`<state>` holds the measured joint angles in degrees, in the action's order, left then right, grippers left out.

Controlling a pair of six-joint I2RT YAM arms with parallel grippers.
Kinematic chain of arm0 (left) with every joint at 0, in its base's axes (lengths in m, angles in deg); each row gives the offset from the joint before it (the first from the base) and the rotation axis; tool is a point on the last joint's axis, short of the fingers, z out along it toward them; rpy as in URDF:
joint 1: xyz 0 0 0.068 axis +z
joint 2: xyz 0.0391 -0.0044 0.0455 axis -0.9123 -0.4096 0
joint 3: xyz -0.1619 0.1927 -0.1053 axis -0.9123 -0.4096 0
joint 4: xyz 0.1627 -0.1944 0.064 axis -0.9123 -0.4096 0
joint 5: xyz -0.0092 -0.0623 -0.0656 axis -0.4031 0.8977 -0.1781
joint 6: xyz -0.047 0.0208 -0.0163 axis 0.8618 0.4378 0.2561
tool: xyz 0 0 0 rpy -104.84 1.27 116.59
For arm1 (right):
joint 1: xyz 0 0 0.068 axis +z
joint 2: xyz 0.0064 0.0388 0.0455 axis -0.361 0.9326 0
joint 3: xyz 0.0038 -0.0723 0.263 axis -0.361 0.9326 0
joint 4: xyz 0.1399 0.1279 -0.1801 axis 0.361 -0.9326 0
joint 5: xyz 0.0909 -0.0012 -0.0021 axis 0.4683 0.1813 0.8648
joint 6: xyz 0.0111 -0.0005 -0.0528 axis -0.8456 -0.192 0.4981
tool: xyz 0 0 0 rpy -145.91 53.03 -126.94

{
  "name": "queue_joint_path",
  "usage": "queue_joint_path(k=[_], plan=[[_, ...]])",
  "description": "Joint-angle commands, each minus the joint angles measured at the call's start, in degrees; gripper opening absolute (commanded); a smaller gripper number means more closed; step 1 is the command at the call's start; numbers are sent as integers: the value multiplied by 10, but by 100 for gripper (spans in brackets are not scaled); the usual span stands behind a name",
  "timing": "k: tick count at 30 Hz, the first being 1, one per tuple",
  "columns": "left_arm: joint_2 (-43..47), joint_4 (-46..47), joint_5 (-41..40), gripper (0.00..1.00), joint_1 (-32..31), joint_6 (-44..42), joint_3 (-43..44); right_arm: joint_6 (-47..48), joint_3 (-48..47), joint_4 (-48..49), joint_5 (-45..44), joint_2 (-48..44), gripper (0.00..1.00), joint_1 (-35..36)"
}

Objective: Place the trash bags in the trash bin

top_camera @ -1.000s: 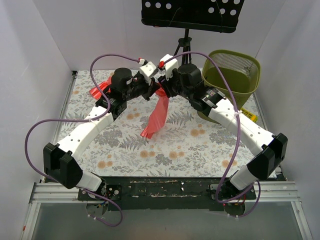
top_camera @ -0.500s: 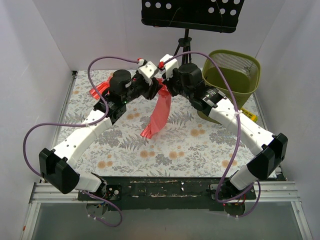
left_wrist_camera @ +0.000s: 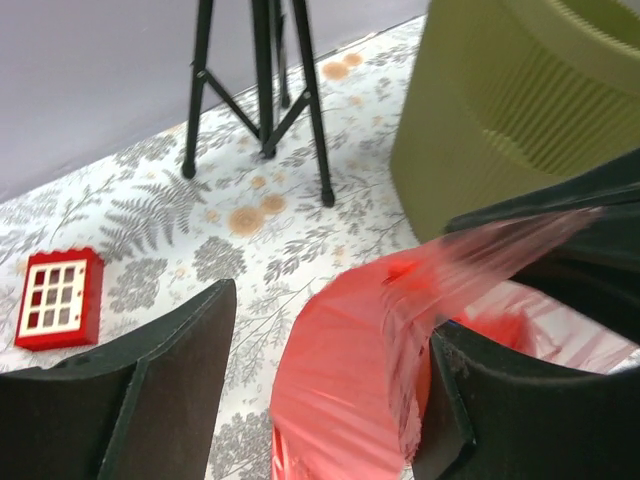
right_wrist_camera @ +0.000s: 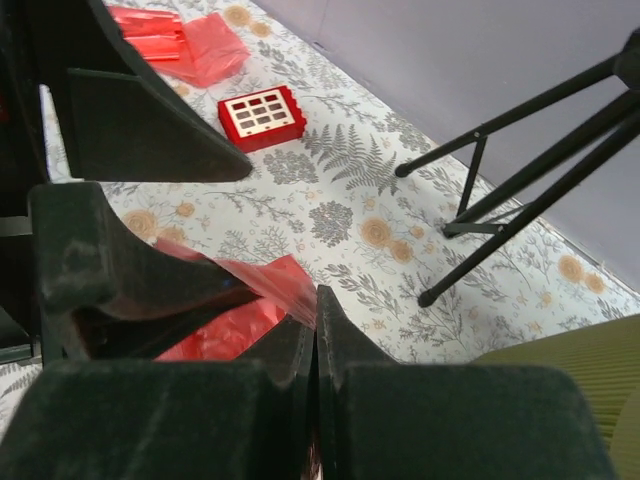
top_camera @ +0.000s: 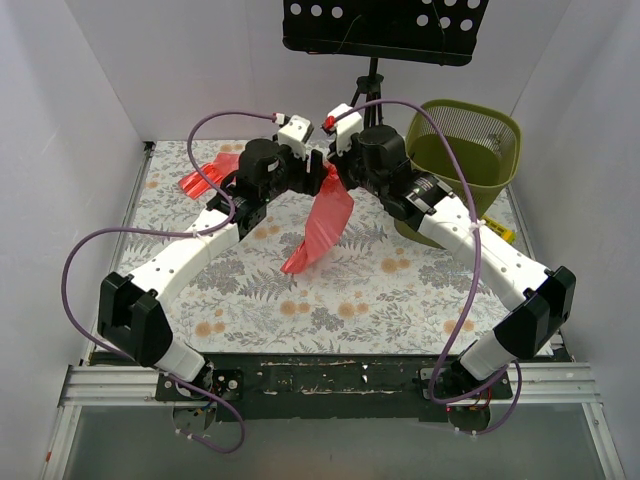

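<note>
Overhead view of two robot arms meeting above a floral table [top_camera: 400, 290]. An olive-green trash bin [top_camera: 500, 170] stands at the far right corner. To the bin's left, near it but not touching, a long red trash bag [top_camera: 322, 230] hangs from where the two arms meet, its lower end trailing down toward the table.

The right fingers [right_wrist_camera: 200, 420] are pressed together, pinching only a thin fold at the bag's upper edge. The left fingers [left_wrist_camera: 170, 390] stand apart on either side of the same bag, gripping nothing, though the film billows between them and brushes the one nearer the bin.

A second trash bag [top_camera: 205, 175] lies flat on the table, well apart from the bin, beyond the left arm. A small red box [left_wrist_camera: 58, 298] with white buttons lies between that bag and a black tripod [left_wrist_camera: 265, 90] that stands beside the bin.

Likely risks:
- The film is glossy and the pinch is small, so a quick swing toward the bin could pull the bag free.
- The bag may drag on the left finger that it touches if that arm does not clear away first.
- The long tail could catch the bin's rim and drape outside.
- The right forearm passes just beside the bin and could nudge it.
</note>
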<state>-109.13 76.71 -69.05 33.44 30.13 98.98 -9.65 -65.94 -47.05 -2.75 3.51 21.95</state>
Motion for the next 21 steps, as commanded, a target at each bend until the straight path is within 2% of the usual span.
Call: queue_joint_path(k=[1,9,10,11,13,15,16,18,21], plan=[[22,-10,-84,60,15,5,-13,-24,-28,38,-86,-22,1,-9],[63,-24,-110,60,44,4,-41,-58,-19,35,-134,-17,1,-41],[64,-25,-105,56,49,5,-42,-59,-17,34,-129,-17,1,-42],[64,-27,-90,48,53,6,-41,-60,-15,31,-123,-18,1,-43],[68,-24,-41,25,57,6,-41,-47,-7,29,-66,-19,1,-42],[75,-7,23,19,58,6,-47,-22,1,20,26,-17,1,-42],[77,-2,52,13,58,3,-47,-18,4,17,61,-18,6,-42],[77,4,98,4,58,5,-44,-7,9,15,122,-16,33,-42],[76,5,123,0,58,-8,-40,13,-3,8,147,-6,50,-41]])
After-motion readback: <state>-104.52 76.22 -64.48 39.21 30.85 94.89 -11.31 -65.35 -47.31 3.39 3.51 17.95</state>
